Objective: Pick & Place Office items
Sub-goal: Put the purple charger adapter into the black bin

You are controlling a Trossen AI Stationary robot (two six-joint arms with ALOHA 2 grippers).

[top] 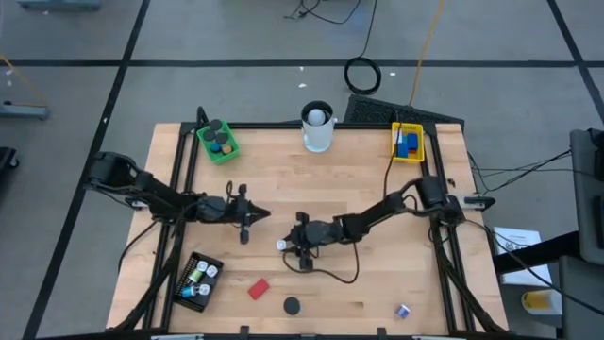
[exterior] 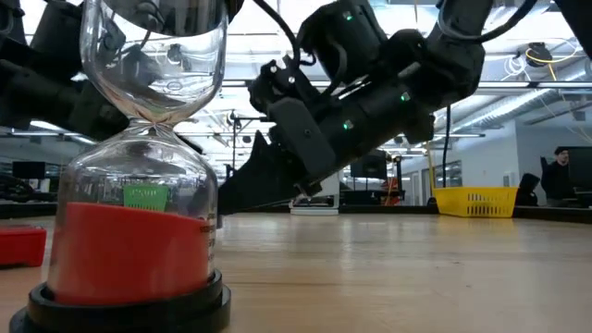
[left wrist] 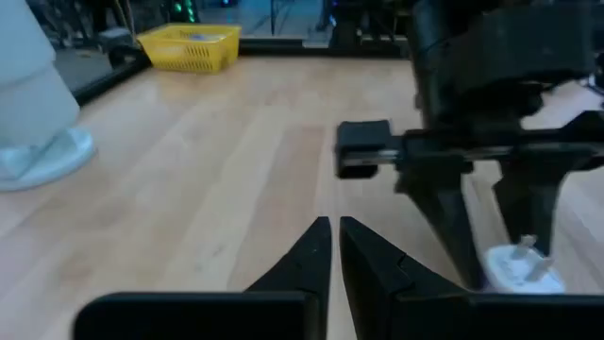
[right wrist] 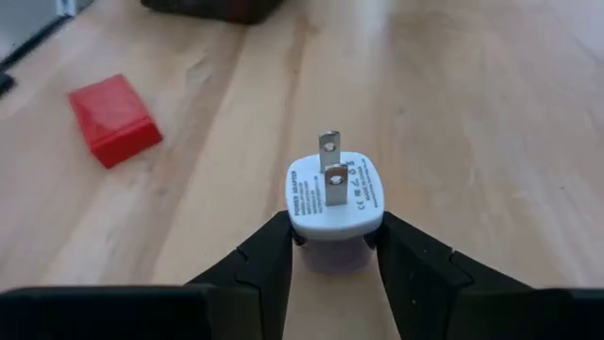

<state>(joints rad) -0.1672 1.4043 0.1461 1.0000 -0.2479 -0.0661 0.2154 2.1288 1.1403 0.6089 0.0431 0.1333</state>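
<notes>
My right gripper (top: 286, 246) is low over the middle of the table, shut on a small white plug adapter (right wrist: 335, 194) with two metal prongs. The left wrist view shows the same adapter (left wrist: 517, 269) at the right gripper's fingertips. My left gripper (top: 262, 215) hovers shut and empty just to the left of it; its own view shows its fingertips (left wrist: 335, 236) together. A red block (top: 259, 288), a black cap (top: 292, 305) and a small blue-and-white piece (top: 402, 310) lie flat on the near part of the table. My right gripper pinches the adapter's white body (right wrist: 302, 219) between its two fingers, one on each side. The fingers (left wrist: 451, 236) come in at a low slant, more from the side than from above. The prongs (right wrist: 330, 170) point back up toward the wrist. The adapter is at table height; whether it is lifted clear, I cannot tell.
A green tray (top: 219, 142) with caps, a tall white cup (top: 318, 127) and a yellow tray (top: 407, 142) with blue and red pieces stand along the far edge. A black tray (top: 200, 280) sits near left. An hourglass with red sand (exterior: 139, 231) stands close before the low camera.
</notes>
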